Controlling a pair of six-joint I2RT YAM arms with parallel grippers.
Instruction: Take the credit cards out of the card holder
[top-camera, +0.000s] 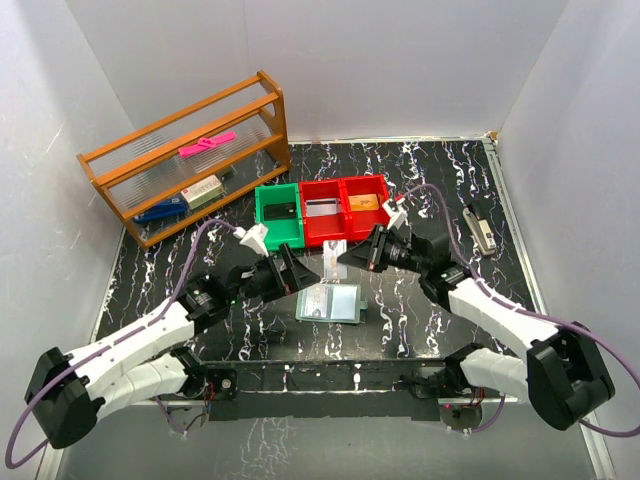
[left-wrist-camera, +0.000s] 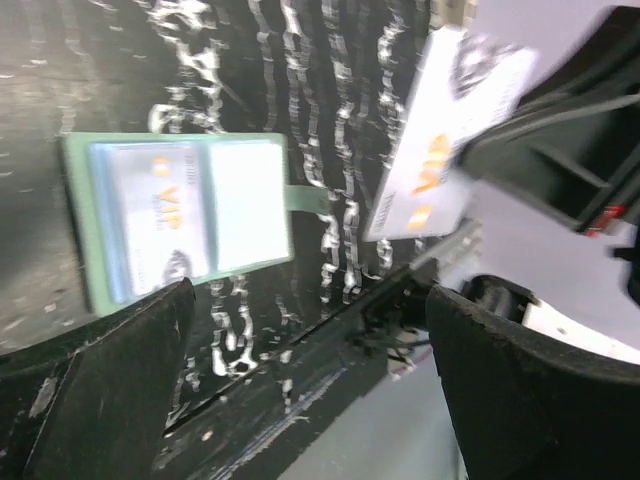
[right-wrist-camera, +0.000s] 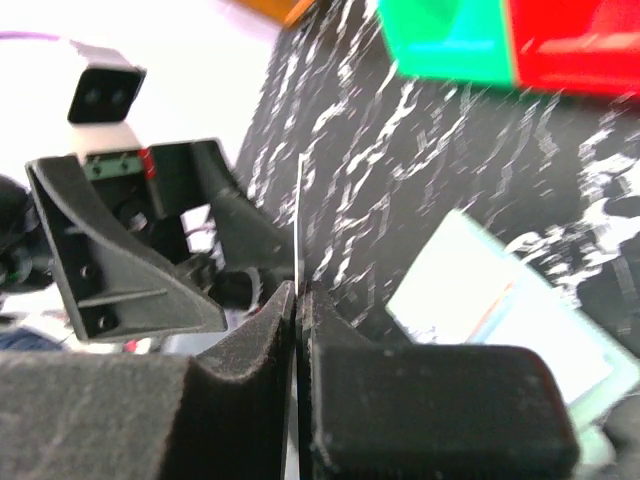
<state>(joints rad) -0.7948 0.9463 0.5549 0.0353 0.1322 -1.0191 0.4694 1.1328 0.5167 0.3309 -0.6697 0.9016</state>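
card holder (top-camera: 333, 303): lies open and flat on the black marbled table (top-camera: 395, 320), just in front of both grippers and touched by neither.
stowed credit card (left-wrist-camera: 150, 215): sits in one half of the card holder. Its "VIP" lettering is smeared but readable. The other half looks pale and blank, and I cannot tell whether it holds a card.
left gripper (top-camera: 300, 268): fingers (left-wrist-camera: 110, 400) are spread wide with nothing between them. Its own camera's frame edge cuts them off.
right gripper (top-camera: 348, 257): fingers (right-wrist-camera: 250, 350) are pressed together, pinching the lifted credit card.
lifted credit card (left-wrist-camera: 430, 150): in the air between the two grippers, above the table. Part of one long edge is hidden in the right gripper and the print is blurred. The right wrist view shows it only as a thin edge-on line.
green bin (top-camera: 262, 205): beyond the grippers; contents are dark and unclear.
red bins (top-camera: 325, 234): beside the green bin; contents are indistinct.
wooden shelf (top-camera: 190, 155): far left, with a pink item on its upper level. The lower boxes are too small to make out.
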